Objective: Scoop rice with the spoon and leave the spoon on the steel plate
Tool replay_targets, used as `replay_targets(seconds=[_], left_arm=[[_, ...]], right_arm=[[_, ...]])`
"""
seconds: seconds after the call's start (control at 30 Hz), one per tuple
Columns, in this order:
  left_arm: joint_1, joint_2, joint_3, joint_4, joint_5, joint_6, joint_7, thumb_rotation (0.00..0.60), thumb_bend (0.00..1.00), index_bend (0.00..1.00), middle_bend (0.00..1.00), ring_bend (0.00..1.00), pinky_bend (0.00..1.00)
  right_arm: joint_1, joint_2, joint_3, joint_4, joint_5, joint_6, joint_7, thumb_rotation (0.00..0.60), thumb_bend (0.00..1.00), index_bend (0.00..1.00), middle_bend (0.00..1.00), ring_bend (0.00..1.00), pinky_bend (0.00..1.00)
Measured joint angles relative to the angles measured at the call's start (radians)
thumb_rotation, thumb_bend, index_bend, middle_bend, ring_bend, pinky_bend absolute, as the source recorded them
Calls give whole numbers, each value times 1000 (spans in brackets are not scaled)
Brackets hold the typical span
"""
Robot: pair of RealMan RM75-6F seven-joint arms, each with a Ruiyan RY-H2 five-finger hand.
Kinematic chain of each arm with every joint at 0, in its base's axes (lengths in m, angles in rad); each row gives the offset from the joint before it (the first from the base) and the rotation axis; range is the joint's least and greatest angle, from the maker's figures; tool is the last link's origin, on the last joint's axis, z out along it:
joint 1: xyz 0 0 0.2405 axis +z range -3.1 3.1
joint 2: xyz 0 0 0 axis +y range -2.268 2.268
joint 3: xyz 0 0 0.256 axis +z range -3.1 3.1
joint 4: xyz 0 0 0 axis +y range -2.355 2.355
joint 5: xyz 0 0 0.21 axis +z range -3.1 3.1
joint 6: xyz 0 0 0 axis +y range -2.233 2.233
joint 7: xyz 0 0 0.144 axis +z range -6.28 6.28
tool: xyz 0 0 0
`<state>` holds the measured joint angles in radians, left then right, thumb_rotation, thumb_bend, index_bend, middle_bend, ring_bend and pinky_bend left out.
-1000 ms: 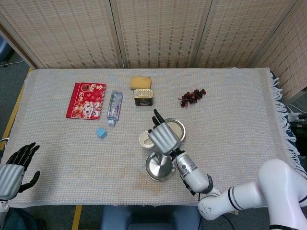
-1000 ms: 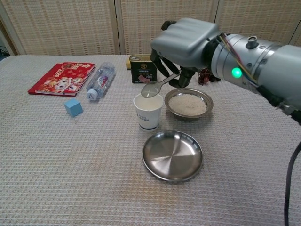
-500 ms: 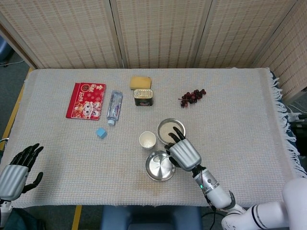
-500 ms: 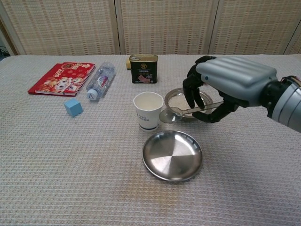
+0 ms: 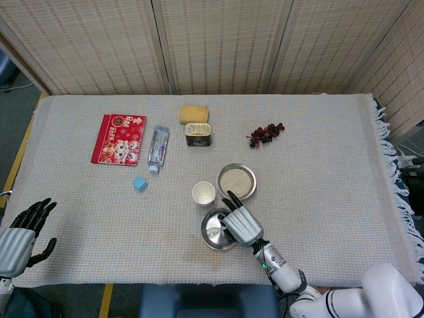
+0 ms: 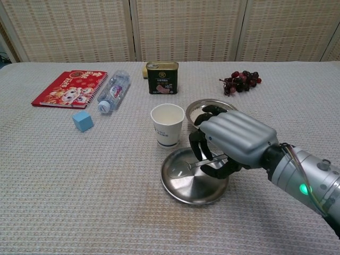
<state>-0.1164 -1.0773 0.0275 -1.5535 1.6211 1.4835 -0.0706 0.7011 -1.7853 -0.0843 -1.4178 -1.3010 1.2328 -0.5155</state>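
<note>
My right hand (image 6: 231, 142) hovers low over the steel plate (image 6: 175, 188) and pinches the handle of a clear plastic spoon (image 6: 187, 167). The spoon's bowl lies on the plate's left inner part. In the head view the same right hand (image 5: 240, 225) covers the plate's (image 5: 211, 240) right half, with the spoon (image 5: 212, 232) showing beside it. A white paper cup (image 6: 167, 125) stands just behind the plate. The steel bowl of rice (image 5: 236, 181) sits to the cup's right, partly hidden by the hand in the chest view. My left hand (image 5: 20, 237) hovers open above the table's near left corner.
A red notebook (image 6: 69, 88), a water bottle (image 6: 113, 90) and a blue cube (image 6: 82, 120) lie at the left. A tin can (image 6: 162, 77) stands behind the cup, with a yellow sponge (image 5: 193, 114) beyond it. Dark grapes (image 6: 240, 82) lie at the back right.
My right hand has carried the spoon from above the cup, past the rice bowl, down to the steel plate, where the spoon's bowl now lies. The left hand has barely moved.
</note>
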Motion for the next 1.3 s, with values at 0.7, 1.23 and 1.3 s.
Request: replay_targets(seconds=[0.7,1.23,1.3], left_arm=[[7,5,0,3,2,15,-12,600,414,0,0,59,168],[22,-59,-18,87,74,127,-6,600,413,0,0,0,150],[19,-64,-18,83,74,121,16,600,412,0,0,0,147]], right_arm=[[-89,77,41,-105,-57,31,-80,600,262,68,211,0,0],[-515,571,-24,-337,-152,604,120,600,232,0,30,0,0],[-530,604,-16,-337,-159,602,173,600,231,0,15,0,0]])
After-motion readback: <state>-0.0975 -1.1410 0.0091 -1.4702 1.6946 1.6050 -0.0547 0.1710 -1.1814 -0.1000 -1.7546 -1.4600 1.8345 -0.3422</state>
